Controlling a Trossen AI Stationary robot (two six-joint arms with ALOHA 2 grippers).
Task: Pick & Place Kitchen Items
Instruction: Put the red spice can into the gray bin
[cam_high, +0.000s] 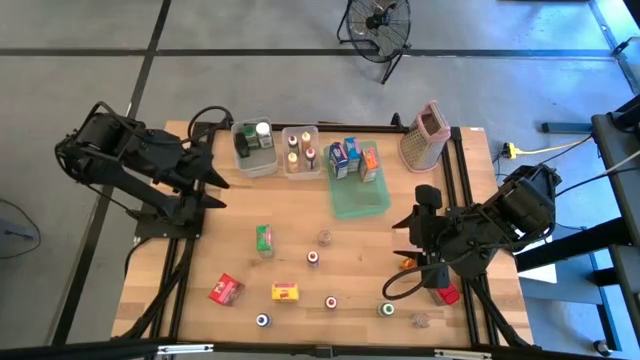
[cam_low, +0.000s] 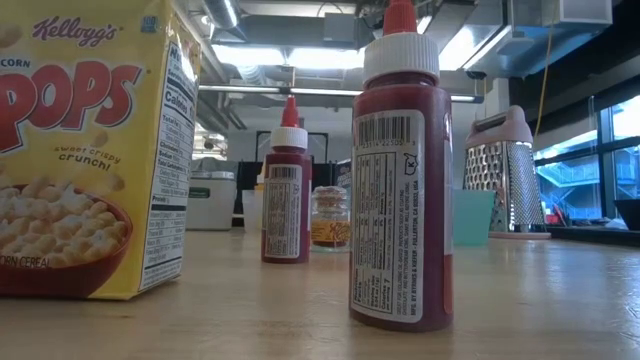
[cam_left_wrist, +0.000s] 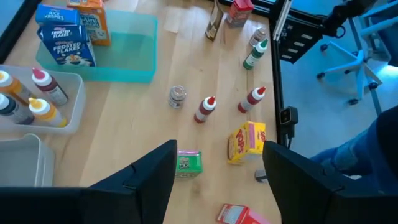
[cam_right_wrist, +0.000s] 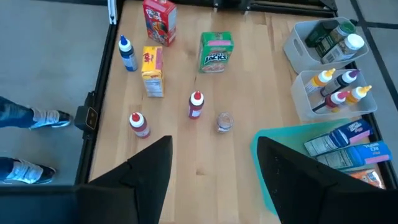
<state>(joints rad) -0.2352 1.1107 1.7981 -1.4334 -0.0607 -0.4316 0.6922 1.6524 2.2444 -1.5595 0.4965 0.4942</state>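
Observation:
Kitchen items stand loose on the wooden table: a green carton (cam_high: 264, 240), a yellow carton (cam_high: 286, 291), a red carton (cam_high: 226, 290), two red-capped bottles (cam_high: 313, 258) (cam_high: 331, 301), a small glass jar (cam_high: 324, 237) and blue-capped (cam_high: 263, 320) and green-capped (cam_high: 386, 310) bottles. My left gripper (cam_high: 218, 190) (cam_left_wrist: 219, 152) hangs open above the table's left side, holding nothing. My right gripper (cam_high: 408, 228) (cam_right_wrist: 212, 143) hangs open above the right side, also holding nothing. A red carton (cam_high: 446, 294) stands partly hidden under the right arm.
At the far edge stand two clear bins (cam_high: 255, 150) (cam_high: 301, 152) with bottles in them, a green tray (cam_high: 360, 200) holding cartons, and a box grater (cam_high: 424, 135). A small clear jar (cam_high: 420, 320) stands near the front right. Bare wood lies mid-table.

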